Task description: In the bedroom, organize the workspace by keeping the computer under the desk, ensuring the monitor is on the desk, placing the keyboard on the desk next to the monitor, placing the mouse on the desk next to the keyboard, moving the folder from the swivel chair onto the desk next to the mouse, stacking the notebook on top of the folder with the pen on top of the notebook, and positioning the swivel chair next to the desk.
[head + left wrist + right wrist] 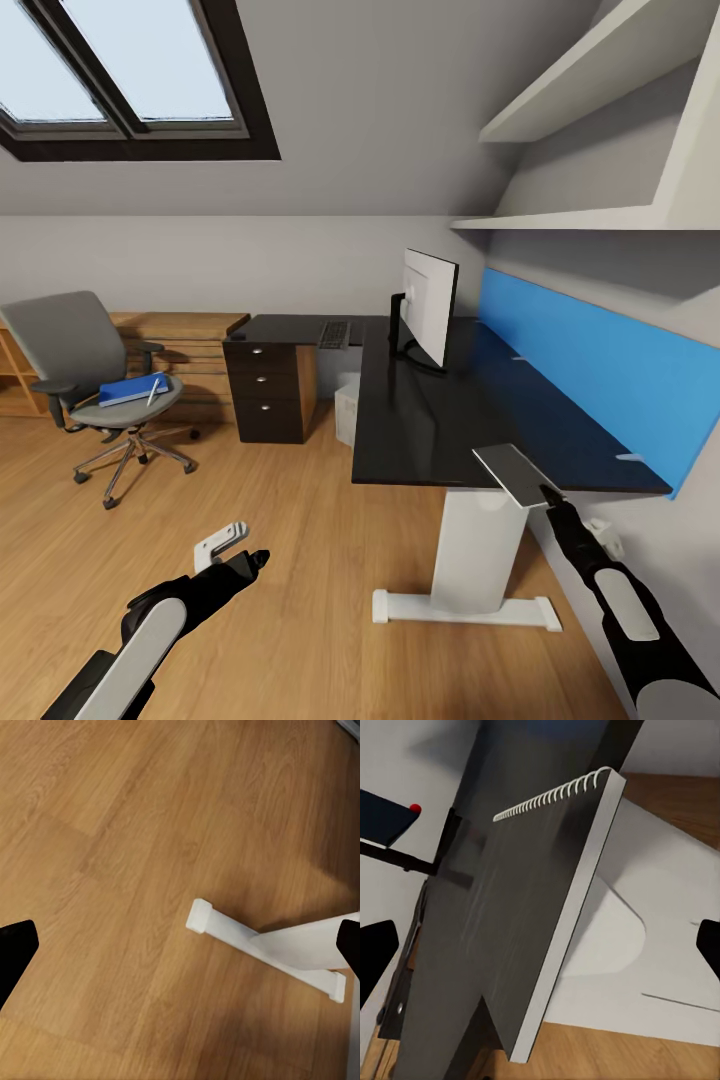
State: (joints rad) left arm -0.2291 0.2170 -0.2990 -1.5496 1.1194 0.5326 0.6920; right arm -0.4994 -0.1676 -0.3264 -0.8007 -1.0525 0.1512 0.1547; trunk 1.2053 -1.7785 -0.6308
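The black-topped desk (420, 430) stands to the right with the monitor (430, 305) and the keyboard (335, 333) on it. No mouse can be seen on it. Under it stands the pale computer (347, 410). The grey notebook (518, 473) (532, 915) tilts over the desk's near edge, between the spread fingers of my open right gripper (548, 492); contact is unclear. The swivel chair (70, 345), apart at the left, carries the blue folder (130, 388) and the white pen (153, 390). My left gripper (258, 558) (180, 952) hangs open over the floor.
A light wooden drawer chest (190, 345) lines the wall behind the chair. The desk's black drawer unit (268, 395) and white leg (475, 555) (285, 949) reach the floor. White shelves (590, 215) jut out above the desk. Wood floor (260, 480) lies between chair and desk.
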